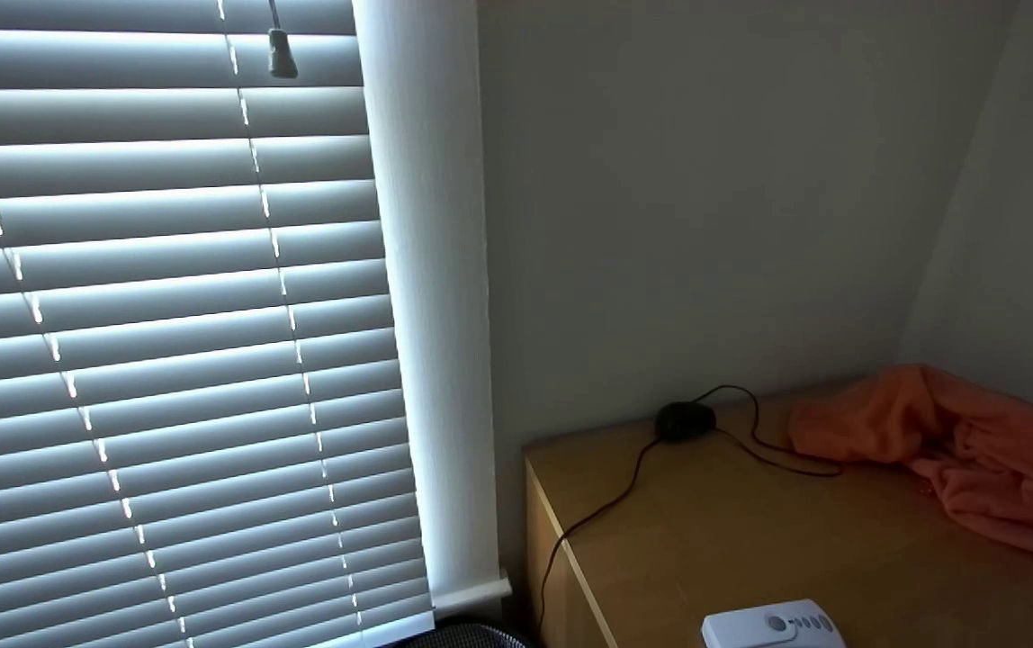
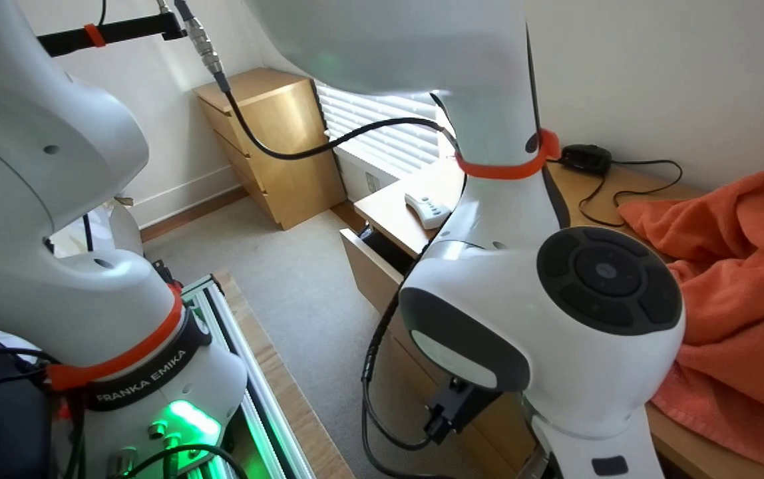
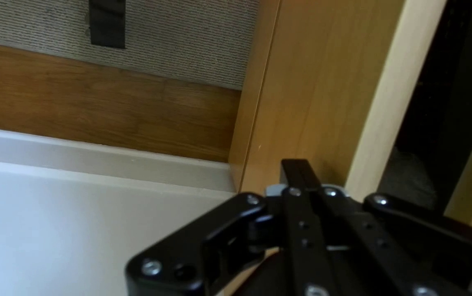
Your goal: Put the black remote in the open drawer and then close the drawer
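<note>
Black remote indiscernible; drawer [image 2: 367,269] juts past the edge of the surface [image 2: 392,211] — closing seems in hand; next, push inward — fingers [image 3: 290,172] together.

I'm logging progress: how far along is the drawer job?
Done: unconfirmed; I can't identify the black remote, so it may or may not be in the drawer. In hand: the claw, shut with nothing visible in it, appears near the drawer's outer face, perhaps to push. Left: closing; the drawer stands open.
</note>
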Action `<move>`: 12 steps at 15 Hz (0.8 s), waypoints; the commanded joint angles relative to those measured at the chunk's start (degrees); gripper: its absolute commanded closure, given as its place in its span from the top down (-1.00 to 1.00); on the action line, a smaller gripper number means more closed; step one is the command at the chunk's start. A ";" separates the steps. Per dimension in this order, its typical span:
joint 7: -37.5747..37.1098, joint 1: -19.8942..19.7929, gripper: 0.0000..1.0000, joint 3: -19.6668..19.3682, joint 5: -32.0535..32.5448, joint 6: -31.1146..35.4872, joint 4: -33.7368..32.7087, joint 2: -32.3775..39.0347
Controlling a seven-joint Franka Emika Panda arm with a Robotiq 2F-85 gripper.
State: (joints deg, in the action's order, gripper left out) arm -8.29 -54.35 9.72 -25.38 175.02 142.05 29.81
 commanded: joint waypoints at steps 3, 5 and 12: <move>0.13 0.71 -1.00 0.16 -0.82 -0.31 -1.20 2.33; 0.92 -1.14 -1.00 1.83 -1.49 -0.29 -0.46 1.23; 1.57 -1.25 -1.00 0.59 -0.66 0.23 4.44 -5.59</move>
State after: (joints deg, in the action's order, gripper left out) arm -7.82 -56.34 12.07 -25.83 175.12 142.27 29.02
